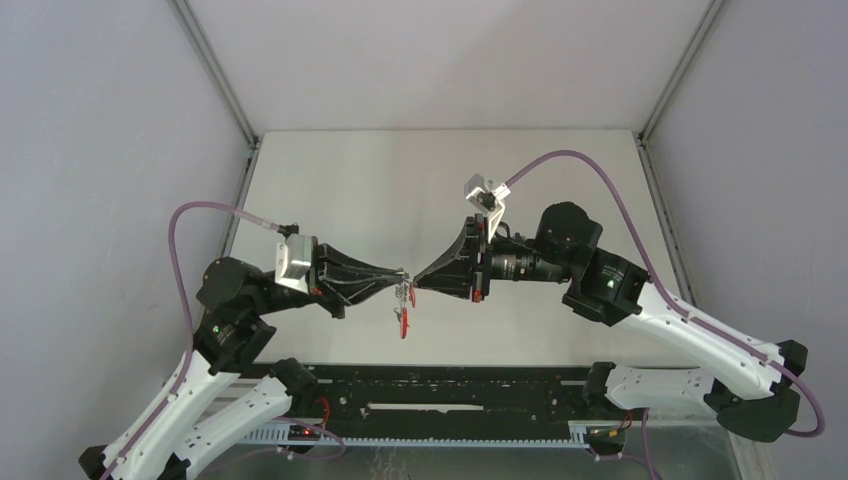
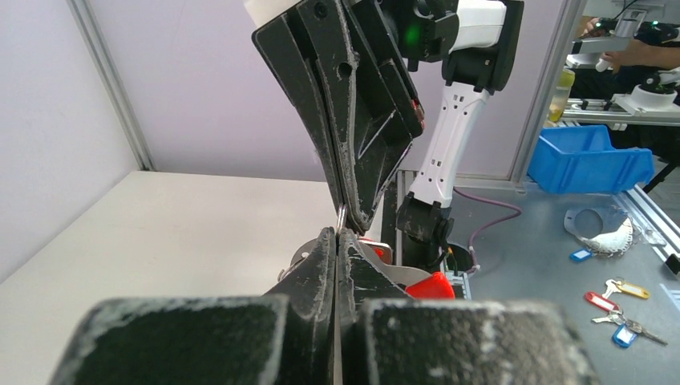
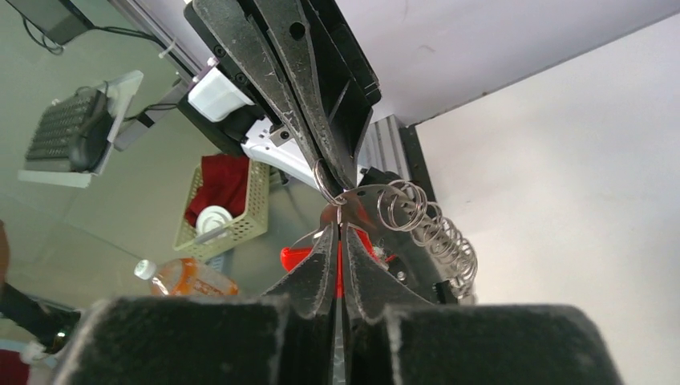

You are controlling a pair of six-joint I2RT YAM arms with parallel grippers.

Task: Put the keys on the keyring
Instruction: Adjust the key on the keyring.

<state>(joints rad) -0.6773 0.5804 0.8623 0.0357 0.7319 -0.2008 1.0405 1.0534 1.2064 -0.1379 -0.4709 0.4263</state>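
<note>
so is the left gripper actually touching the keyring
Touching. The right wrist view shows the keyring pinched at the closed fingertips of the left gripper, with no gap between them.

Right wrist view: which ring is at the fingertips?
The lone ring where the left gripper and right gripper meet; the other rings are a linked chain trailing right.

Over the middle of the table (image 1: pixel 330 190), the left gripper (image 1: pixel 399 273) from the left meets the right gripper (image 1: pixel 415 281) tip to tip, with the keyring (image 3: pixel 324 180) between them, the keys (image 3: pixel 365 200) just beside, and a red tag below.
</note>
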